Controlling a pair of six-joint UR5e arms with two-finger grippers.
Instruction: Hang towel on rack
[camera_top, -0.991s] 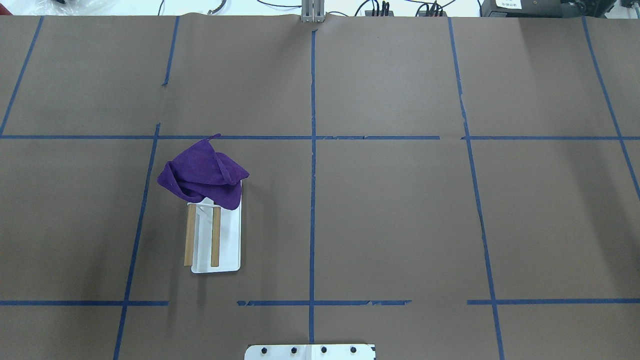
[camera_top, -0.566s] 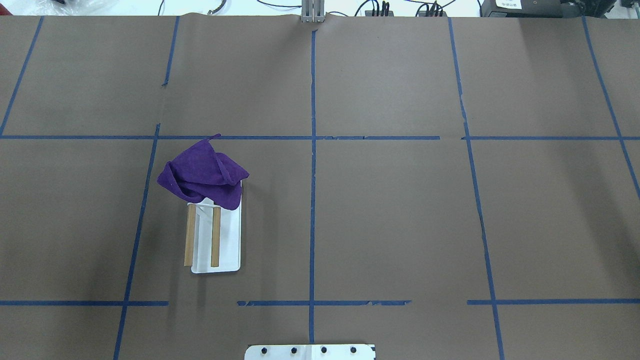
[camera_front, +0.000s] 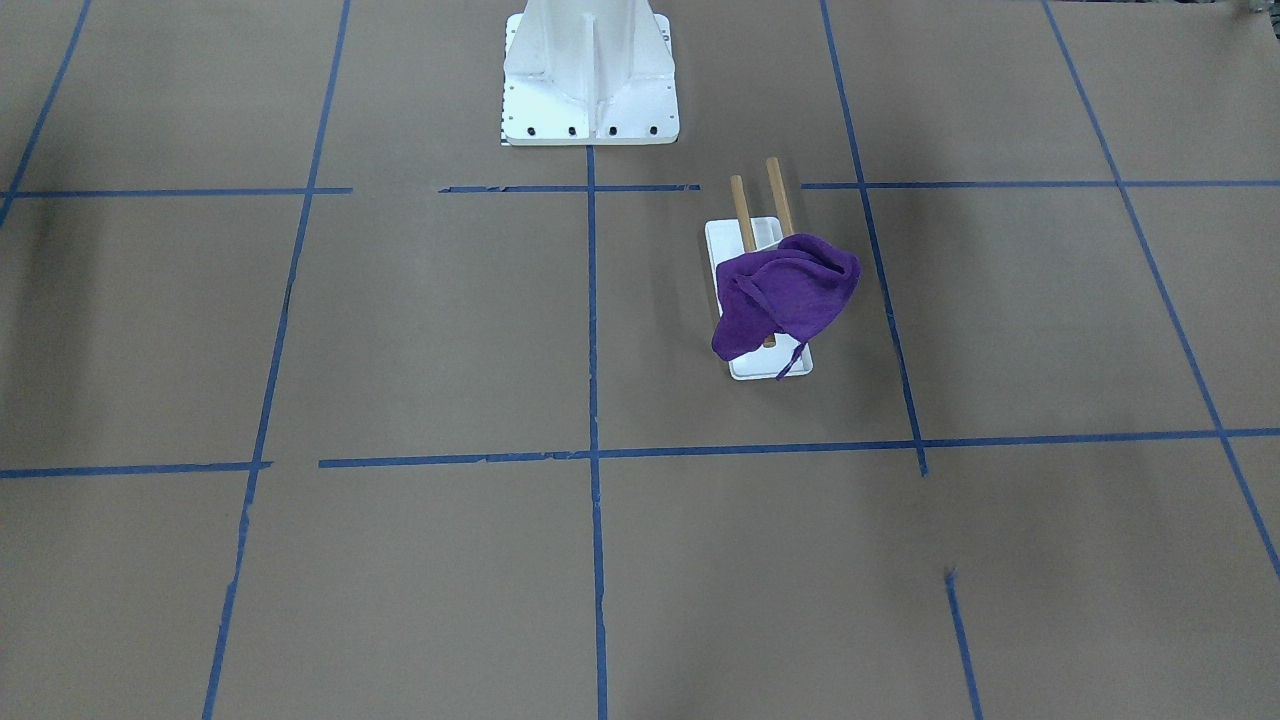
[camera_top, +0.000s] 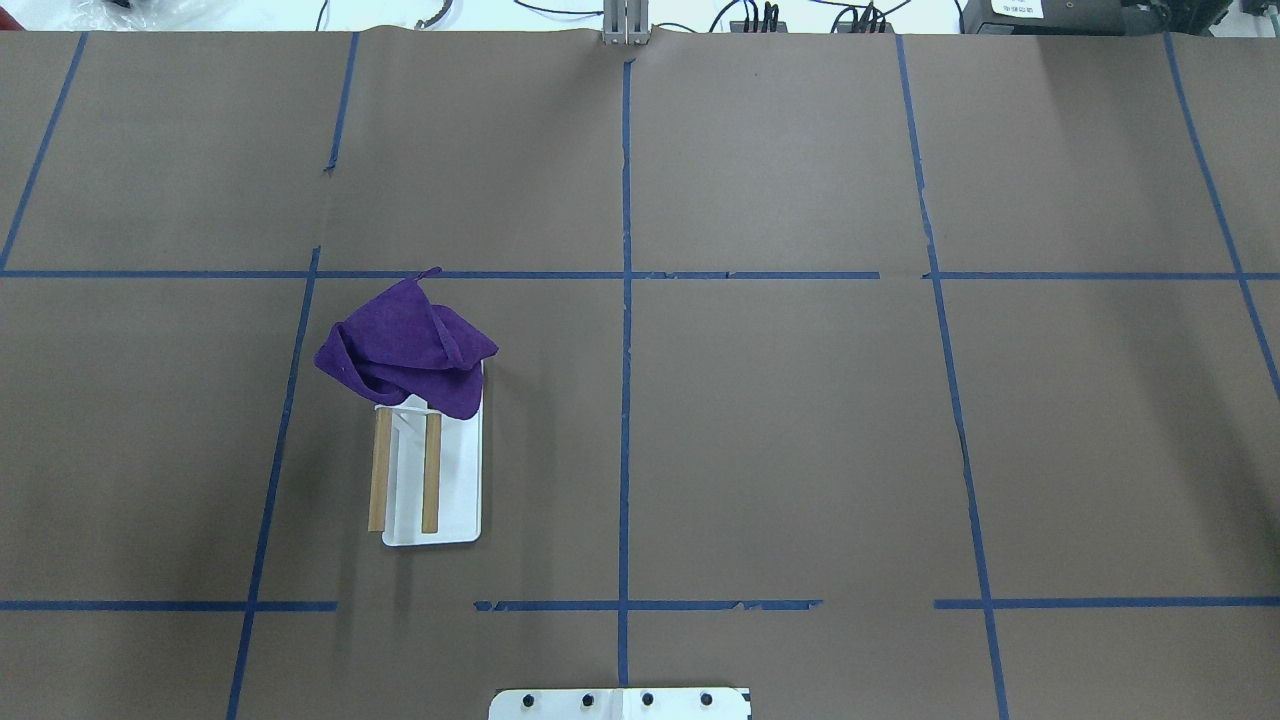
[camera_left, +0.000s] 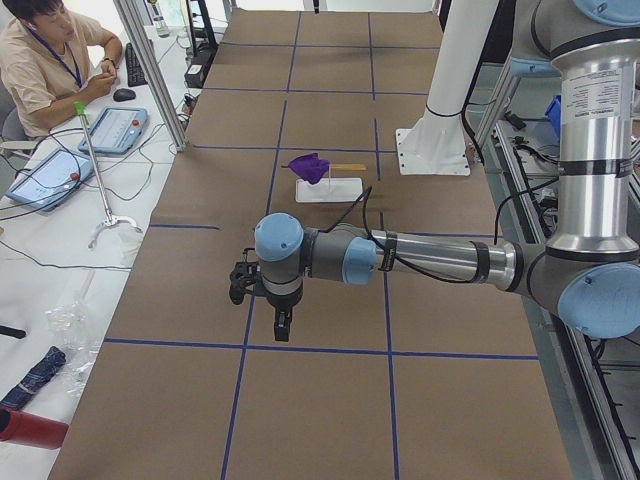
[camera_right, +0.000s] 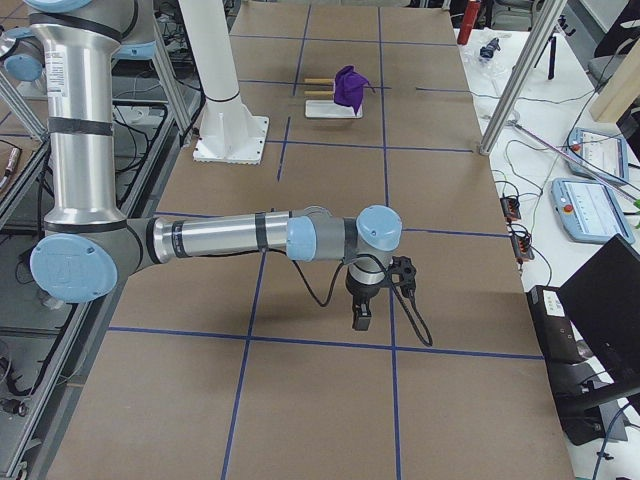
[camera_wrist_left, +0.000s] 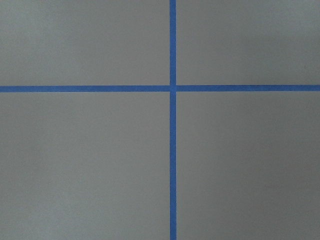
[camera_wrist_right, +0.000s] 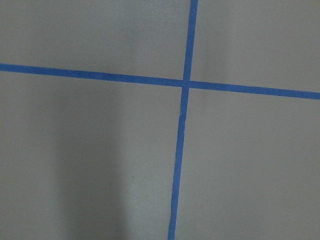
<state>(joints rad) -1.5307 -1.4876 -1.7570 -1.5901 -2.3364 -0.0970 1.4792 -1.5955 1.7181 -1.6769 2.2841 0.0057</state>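
The purple towel (camera_top: 405, 345) lies bunched over the far end of the rack (camera_top: 462, 480), covering that end of its two wooden bars (camera_top: 431, 470). In the front-facing view the towel (camera_front: 785, 295) drapes over the bars and white base (camera_front: 728, 235), with a thin string hanging at its edge. My left gripper (camera_left: 283, 325) shows only in the exterior left view, far from the rack (camera_left: 330, 188); I cannot tell if it is open. My right gripper (camera_right: 360, 318) shows only in the exterior right view, far from the towel (camera_right: 350, 87); I cannot tell its state.
The white bolted robot pedestal (camera_front: 590, 70) stands behind the rack. Blue tape lines grid the brown table. An operator (camera_left: 45, 60) sits at the far side with tablets. Both wrist views show only bare table and tape.
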